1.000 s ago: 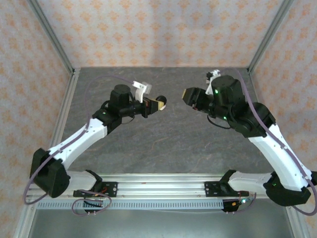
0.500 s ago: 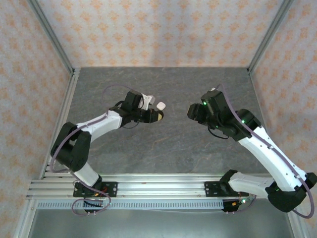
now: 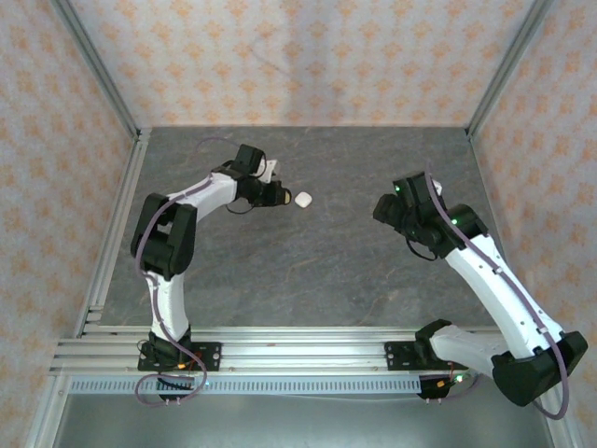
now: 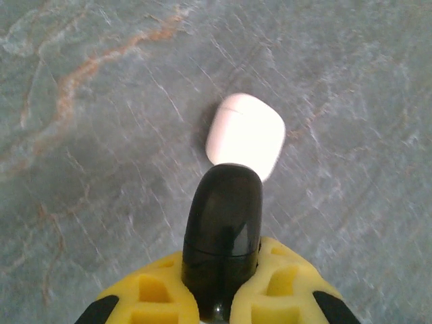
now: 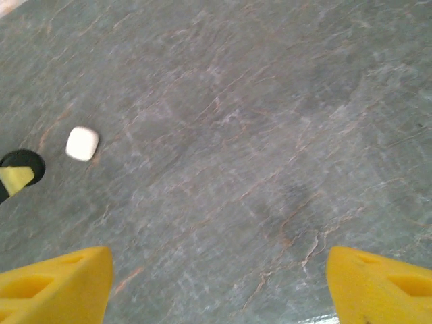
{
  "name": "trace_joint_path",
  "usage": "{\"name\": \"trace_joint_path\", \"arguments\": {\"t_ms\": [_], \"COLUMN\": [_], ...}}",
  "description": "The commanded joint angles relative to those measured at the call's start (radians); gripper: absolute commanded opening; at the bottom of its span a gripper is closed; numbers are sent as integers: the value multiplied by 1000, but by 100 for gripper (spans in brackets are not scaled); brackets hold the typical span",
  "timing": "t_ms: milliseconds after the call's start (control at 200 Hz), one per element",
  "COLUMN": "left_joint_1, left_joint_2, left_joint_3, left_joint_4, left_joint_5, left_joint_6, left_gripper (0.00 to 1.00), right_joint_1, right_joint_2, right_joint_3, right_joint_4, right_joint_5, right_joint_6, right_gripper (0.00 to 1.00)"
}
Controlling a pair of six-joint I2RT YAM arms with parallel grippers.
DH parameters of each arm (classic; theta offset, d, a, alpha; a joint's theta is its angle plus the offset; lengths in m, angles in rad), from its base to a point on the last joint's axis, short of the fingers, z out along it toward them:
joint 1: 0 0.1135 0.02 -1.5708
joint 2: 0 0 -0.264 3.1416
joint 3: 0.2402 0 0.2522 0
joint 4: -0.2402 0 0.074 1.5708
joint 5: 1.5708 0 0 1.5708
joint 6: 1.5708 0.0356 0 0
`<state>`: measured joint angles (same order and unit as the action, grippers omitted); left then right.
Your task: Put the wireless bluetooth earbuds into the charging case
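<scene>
A black charging case point(image 4: 224, 229), closed with a seam across it, sticks out from between the yellow pads of my left gripper point(image 4: 223, 270), which is shut on it. Just beyond its tip a closed white charging case point(image 4: 245, 135) lies on the table. From above, my left gripper point(image 3: 278, 197) sits right beside the white case point(image 3: 303, 199), at its left. My right gripper point(image 3: 381, 207) hovers to the right, apart from both cases, jaws wide open over bare table point(image 5: 219, 277). Its view catches the white case point(image 5: 82, 143) at far left. The earbuds are out of view.
The grey marbled table point(image 3: 308, 271) is fenced by patterned walls and metal corner posts point(image 3: 98, 84). An aluminium rail point(image 3: 298, 350) carrying both arm bases runs along the near edge.
My left gripper came down with the black case, close to the white case on the table. My right gripper opened wide and pulled away to the right.
</scene>
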<state>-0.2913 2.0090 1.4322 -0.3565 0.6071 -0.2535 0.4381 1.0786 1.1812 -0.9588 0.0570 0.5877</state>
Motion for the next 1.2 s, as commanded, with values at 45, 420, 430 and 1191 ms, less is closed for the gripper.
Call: {"name": "trace_joint_path", "arguments": {"t_ms": [45,420,430,1191], "left_joint_1": [9,12,12,34], "left_joint_2": [84,175,174,-124], "left_joint_3": [111,211,211,299], "left_joint_4": [-92,-140,-141,-313], "left_joint_5": [-35,-127,-129,-375], "left_joint_6": [28,13,15,270], "left_gripper": [4,28,29,100], "right_joint_1": [-60,-127,-127,-299], "right_joint_2": [-48,-70,-71,124], "right_joint_3": [-40,-137,-142,-308], "right_joint_4": [57,165,170,732], "right_joint_5": [90,176,182,382], "right_joint_6": [-7,-83,-86,-404], "right_gripper": [86,95,95,99]}}
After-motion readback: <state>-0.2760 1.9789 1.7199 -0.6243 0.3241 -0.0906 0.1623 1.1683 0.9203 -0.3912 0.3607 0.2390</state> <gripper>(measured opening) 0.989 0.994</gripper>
